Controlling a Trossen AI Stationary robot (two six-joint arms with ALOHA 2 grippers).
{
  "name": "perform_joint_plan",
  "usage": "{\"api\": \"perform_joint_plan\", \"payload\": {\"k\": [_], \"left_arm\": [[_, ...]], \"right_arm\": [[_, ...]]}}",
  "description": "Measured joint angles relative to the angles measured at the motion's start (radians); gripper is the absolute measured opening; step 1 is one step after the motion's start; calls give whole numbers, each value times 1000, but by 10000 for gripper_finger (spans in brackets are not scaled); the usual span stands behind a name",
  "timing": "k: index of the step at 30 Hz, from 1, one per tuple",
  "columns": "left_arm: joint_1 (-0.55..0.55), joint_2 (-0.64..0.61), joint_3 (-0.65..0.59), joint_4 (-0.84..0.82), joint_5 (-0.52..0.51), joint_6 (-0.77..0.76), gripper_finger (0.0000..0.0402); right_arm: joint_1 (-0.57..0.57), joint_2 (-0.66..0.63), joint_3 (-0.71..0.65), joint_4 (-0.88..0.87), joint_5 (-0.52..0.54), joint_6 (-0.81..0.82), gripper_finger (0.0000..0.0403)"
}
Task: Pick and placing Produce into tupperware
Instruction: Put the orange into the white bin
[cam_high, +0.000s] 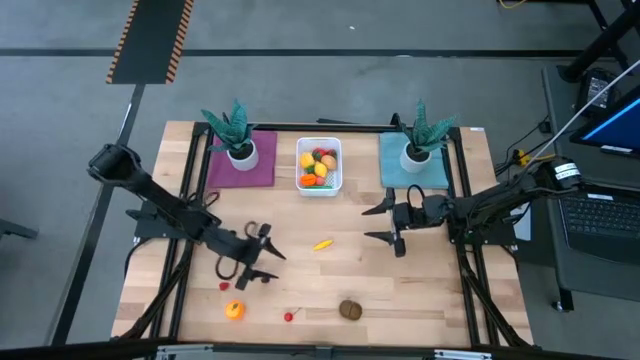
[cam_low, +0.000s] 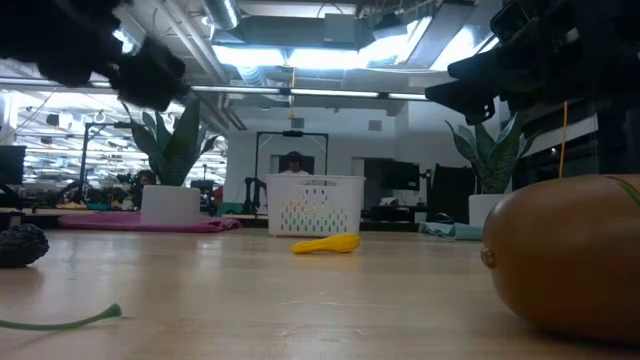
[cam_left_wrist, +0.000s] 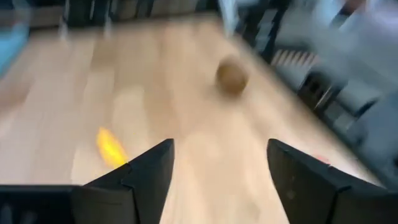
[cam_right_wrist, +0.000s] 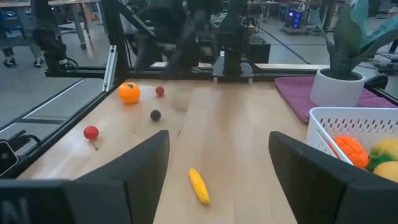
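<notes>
The white tupperware (cam_high: 319, 166) stands at the table's far middle between two mats and holds several pieces of produce (cam_right_wrist: 352, 151). A yellow banana-like piece (cam_high: 322, 244) lies on the table in front of it. Along the near edge lie an orange (cam_high: 233, 310), a small red strawberry (cam_high: 224, 286), a cherry (cam_high: 289, 316) and a brown kiwi (cam_high: 350, 309). My left gripper (cam_high: 272, 262) hovers open above the table left of the yellow piece, near the strawberry. My right gripper (cam_high: 373, 222) hovers open to its right; the yellow piece (cam_right_wrist: 199, 185) shows between its fingers.
Two teal spiky plants in white pots stand on a purple mat (cam_high: 242, 160) and a teal mat (cam_high: 412, 162) either side of the tub. A small dark piece (cam_right_wrist: 155, 115) lies near the left arm. The yellow piece lies between the grippers.
</notes>
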Motion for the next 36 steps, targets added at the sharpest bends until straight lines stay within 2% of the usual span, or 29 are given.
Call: {"api": "perform_joint_plan", "payload": {"k": [5,10,13,22,30,33,36], "left_arm": [[-4,3,197,-486,-30,-165,247],[-71,3,342,-701,-30,-241,247],[-132,3,409,-820,-39,-343,247],[-300,3,456,-904,-93,-649,247],[-361,57,457,-925,-69,-860,247],[-374,115,502,-996,-67,-901,247],[-381,193,605,-1141,-64,-956,247]], "right_arm": [[0,0,0,2,0,19,275],[0,0,0,2,0,29,275],[0,0,0,2,0,29,275],[0,1,0,3,0,29,275],[0,1,0,5,0,55,275],[0,1,0,5,0,66,275],[0,1,0,4,0,79,275]]}}
